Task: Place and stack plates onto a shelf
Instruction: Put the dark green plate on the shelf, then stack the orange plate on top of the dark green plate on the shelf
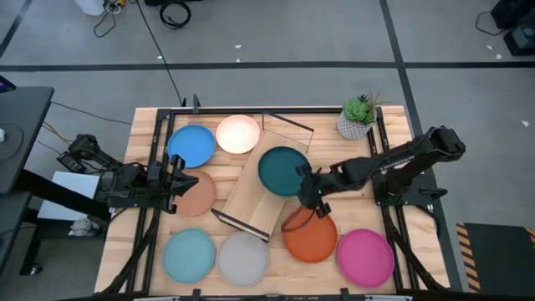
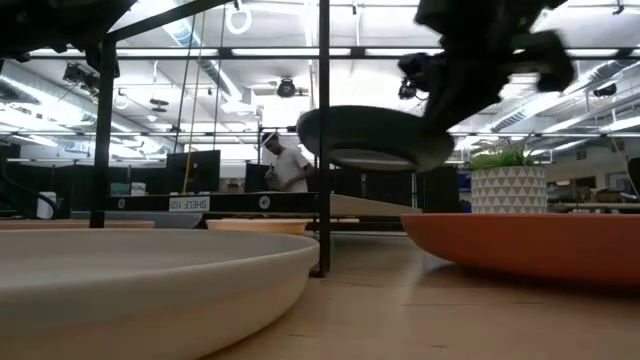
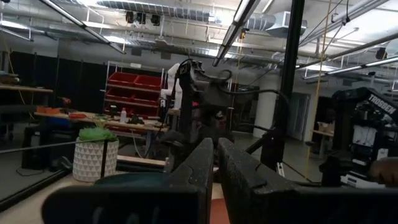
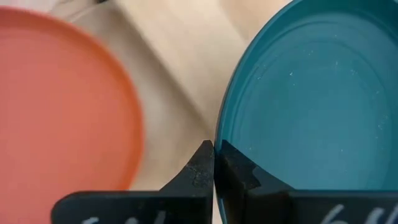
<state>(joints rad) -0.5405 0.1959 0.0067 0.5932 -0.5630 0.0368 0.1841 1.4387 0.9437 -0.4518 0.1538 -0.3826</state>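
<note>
My right gripper (image 1: pixel 308 189) is shut on the teal plate (image 1: pixel 282 170), which hangs in the air over the far end of the shelf (image 1: pixel 251 205), a light wood board in a black wire frame lying slantwise mid-table. In the low view the teal plate (image 2: pixel 375 138) is well above the table. My left gripper (image 1: pixel 176 180) is shut and level over the left edge of the terracotta plate (image 1: pixel 199 194). Flat on the table lie the blue (image 1: pixel 191 145), cream (image 1: pixel 238 134), orange (image 1: pixel 310 235), pink (image 1: pixel 365 257), pale blue (image 1: pixel 189 255) and grey (image 1: pixel 242 257) plates. My right gripper pinches the teal plate's rim (image 4: pixel 219 134) on the side nearest the right arm, and the rim runs between the two fingers. The fingers come from the table's right, slanting down. The plate is lifted clear and sits about level.
A potted plant (image 1: pixel 359 117) in a white pot stands at the far right corner. A black frame (image 1: pixel 159 150) runs along the table's sides. The orange plate (image 4: pixel 62 106) lies just below and beside the held plate. A person (image 2: pixel 290 165) stands in the room beyond.
</note>
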